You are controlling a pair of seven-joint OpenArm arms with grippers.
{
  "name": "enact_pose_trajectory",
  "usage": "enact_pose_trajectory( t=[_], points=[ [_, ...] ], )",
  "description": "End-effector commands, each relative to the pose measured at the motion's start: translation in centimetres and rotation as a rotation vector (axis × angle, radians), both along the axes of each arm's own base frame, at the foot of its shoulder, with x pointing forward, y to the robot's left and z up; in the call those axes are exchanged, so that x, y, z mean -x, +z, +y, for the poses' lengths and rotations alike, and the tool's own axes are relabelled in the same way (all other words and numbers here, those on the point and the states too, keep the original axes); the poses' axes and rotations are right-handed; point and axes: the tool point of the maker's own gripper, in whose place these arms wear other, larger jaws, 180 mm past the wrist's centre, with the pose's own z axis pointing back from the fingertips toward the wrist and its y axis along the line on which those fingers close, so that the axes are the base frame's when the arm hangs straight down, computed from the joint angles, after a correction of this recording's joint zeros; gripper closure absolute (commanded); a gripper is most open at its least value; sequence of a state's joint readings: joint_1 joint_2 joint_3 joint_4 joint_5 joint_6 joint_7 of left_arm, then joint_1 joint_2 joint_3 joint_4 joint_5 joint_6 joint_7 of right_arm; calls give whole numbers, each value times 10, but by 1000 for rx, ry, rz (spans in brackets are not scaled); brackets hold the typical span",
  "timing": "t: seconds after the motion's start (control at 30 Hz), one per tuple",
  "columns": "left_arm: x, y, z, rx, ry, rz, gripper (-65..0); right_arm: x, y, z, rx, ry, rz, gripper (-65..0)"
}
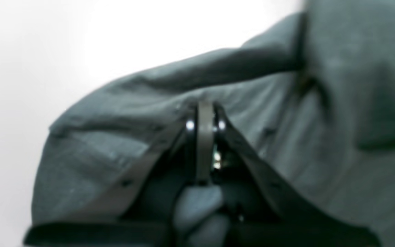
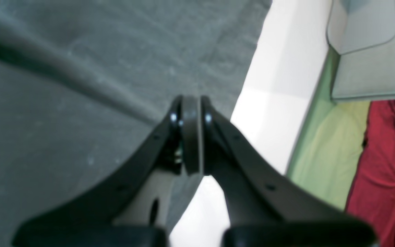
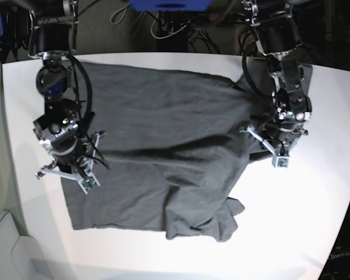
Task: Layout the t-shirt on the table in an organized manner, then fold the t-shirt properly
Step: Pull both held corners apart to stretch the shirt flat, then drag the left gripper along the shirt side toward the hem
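The dark grey t-shirt (image 3: 163, 140) lies spread and wrinkled across the white table (image 3: 315, 221), its lower right part bunched into folds. At the shirt's left edge in the base view, my right gripper (image 3: 70, 170) is shut, and the right wrist view shows its tips (image 2: 190, 103) above the cloth. My left gripper (image 3: 262, 140) sits at the shirt's right edge. Up close, its fingers (image 1: 205, 109) are shut on a fold of the t-shirt (image 1: 122, 137), which drapes around them.
The table's curved edge runs close to my right gripper, with green floor (image 2: 321, 151), a red object (image 2: 382, 164) and a grey panel (image 2: 365, 68) beyond it. Cables and dark equipment (image 3: 163, 23) crowd the back. Bare white tabletop (image 3: 303, 233) lies at the front right.
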State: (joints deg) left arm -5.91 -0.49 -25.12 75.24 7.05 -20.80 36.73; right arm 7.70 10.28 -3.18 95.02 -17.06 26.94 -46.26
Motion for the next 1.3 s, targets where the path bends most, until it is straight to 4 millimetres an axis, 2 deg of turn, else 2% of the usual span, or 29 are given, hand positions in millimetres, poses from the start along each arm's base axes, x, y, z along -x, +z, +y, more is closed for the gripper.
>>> enact_pose_trajectory(
  t=[0.0, 0.17, 0.3, 0.37, 0.47, 0.6, 0.73, 0.87, 1.0, 1.1, 1.17, 1.27],
  points=[
    [-4, 9, 18, -14, 33, -38, -4, -6, 5, -4, 0, -9, -19, 0],
    [15, 6, 65, -12, 169, -31, -4, 7, -45, -3, 1, -4, 124, 0],
    [39, 5, 103, -39, 257, -17, -4, 12, -62, -1, -15, 6, 155, 0],
    [44, 4, 108, -46, 267, -10, -4, 14, -68, -3, -17, -1, 170, 0],
    [63, -2, 122, -70, 288, 19, -3, 19, -77, -9, -9, -10, 199, 0],
    [78, 9, 135, -91, 323, -2, -3, 30, -91, -21, 15, -17, 245, 0],
    [84, 44, 139, -65, 354, -118, -3, 35, -97, -26, 18, -28, 269, 0],
    [80, 78, 134, -59, 337, -219, -3, 32, -93, -33, 34, -31, 262, 0],
    [74, 88, 128, -51, 327, -249, -3, 21, -69, -28, 39, -15, 185, 0],
    [60, 85, 110, -16, 295, -215, -3, 15, -48, -20, 36, 2, 120, 0],
    [46, 91, 102, 2, 276, -215, -4, 12, -35, -15, 35, 17, 81, 0],
    [13, 108, 76, 22, 204, -248, -4, 16, -36, -7, 26, 10, 97, 0]
  ],
)
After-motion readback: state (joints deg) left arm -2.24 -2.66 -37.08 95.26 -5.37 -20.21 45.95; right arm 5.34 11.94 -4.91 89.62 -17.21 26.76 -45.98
